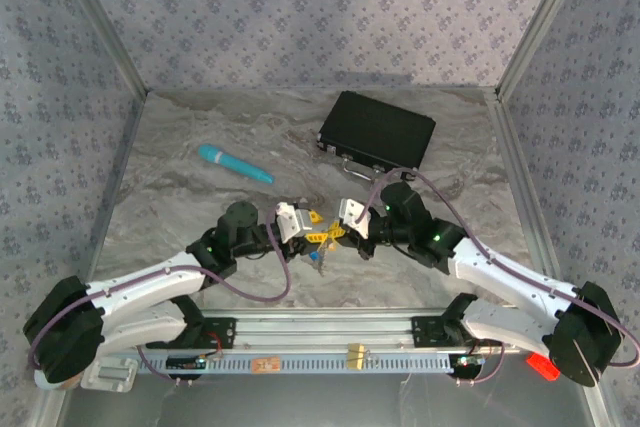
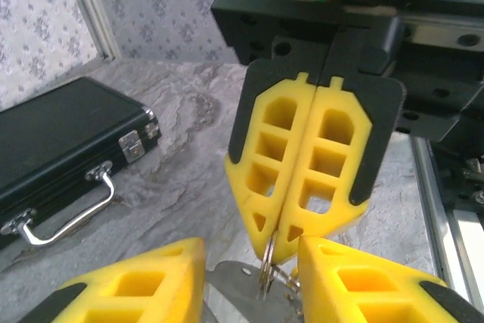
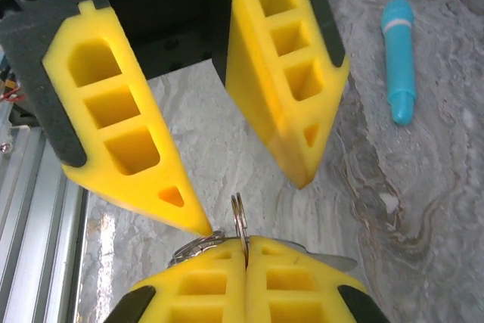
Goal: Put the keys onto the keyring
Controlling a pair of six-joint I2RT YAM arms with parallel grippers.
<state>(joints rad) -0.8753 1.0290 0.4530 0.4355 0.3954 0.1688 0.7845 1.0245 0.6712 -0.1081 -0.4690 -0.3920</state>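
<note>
Two robot arms meet at the middle of a grey marbled table (image 1: 200, 217), close to its near edge. The right gripper (image 2: 278, 243) has its two yellow fingers pressed tightly together, pinching the keyring (image 3: 239, 213), a thin silvery loop seen edge-on that stands up between the fingertips. The left gripper (image 3: 253, 203) faces it with its fingers spread wide, one on either side of the ring; one fingertip sits just beside the loop, almost touching the metal there. From above, the keys (image 1: 319, 253) appear as a tiny cluster with a blue head, right under the point where the two grippers meet. Whether any key is threaded onto the ring cannot be told. A black case (image 2: 60, 141) with silver latches and a metal handle lies closed toward the back of the table. A teal pen (image 3: 398, 58) lies well apart, at the back left.
</note>
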